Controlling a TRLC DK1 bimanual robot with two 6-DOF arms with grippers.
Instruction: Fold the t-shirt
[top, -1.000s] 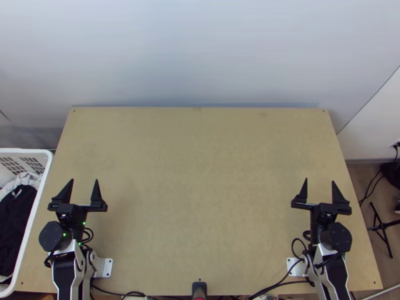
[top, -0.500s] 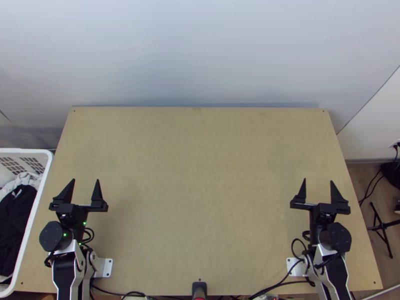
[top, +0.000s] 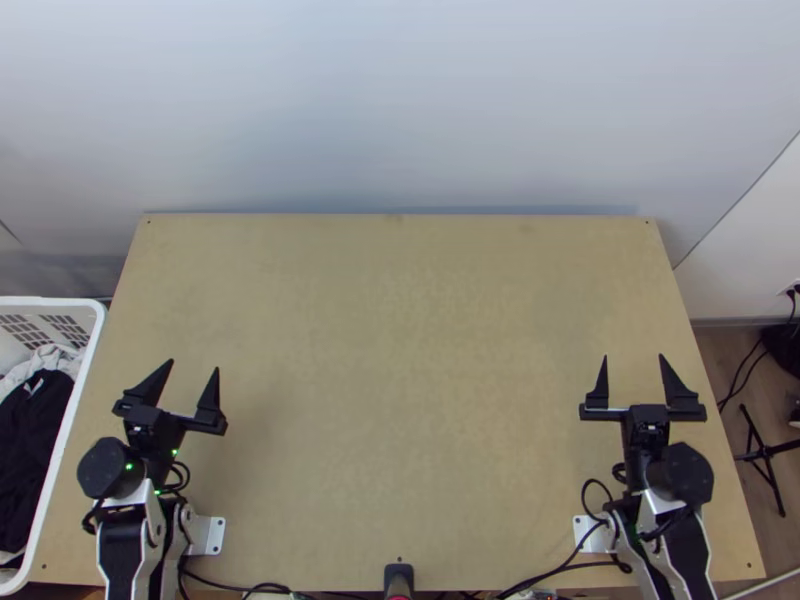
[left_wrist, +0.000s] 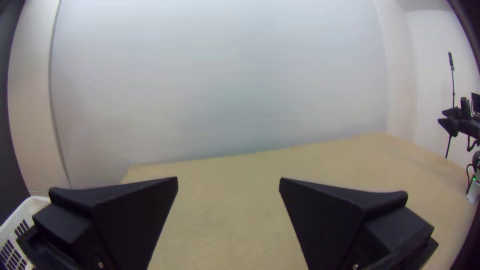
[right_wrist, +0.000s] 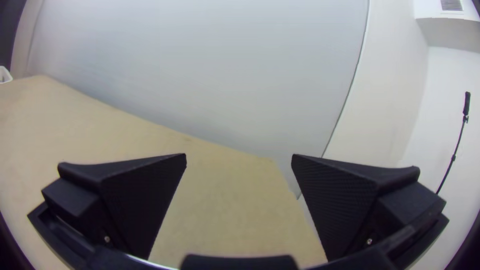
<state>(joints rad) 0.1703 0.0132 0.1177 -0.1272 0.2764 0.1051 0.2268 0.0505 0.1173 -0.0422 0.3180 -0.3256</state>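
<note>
In the top view my left gripper (top: 193, 370) stands open over the table's near left part, with nothing between its fingers. My right gripper (top: 633, 364), also open and holding nothing, is over the near right part. The left wrist view has the left gripper (left_wrist: 228, 181) with its two fingers wide apart; the right wrist view gives the same picture of the right gripper (right_wrist: 239, 157). Black clothing (top: 35, 440) and some greyish-white cloth (top: 50, 358) lie bunched in the basket at the far left; whether a t-shirt is among them I cannot tell.
A white laundry basket (top: 78, 385) stands against the left side of the wooden table (top: 400, 350). Behind the table rises a pale wall. Cables run along the near edge, where a small black post (top: 398, 576) stands mid-way. A black stand (top: 765, 450) is on the floor at right.
The left gripper has shifted slightly right and turned clockwise in the top view. My right gripper has turned a little the other way. Both stayed open.
</note>
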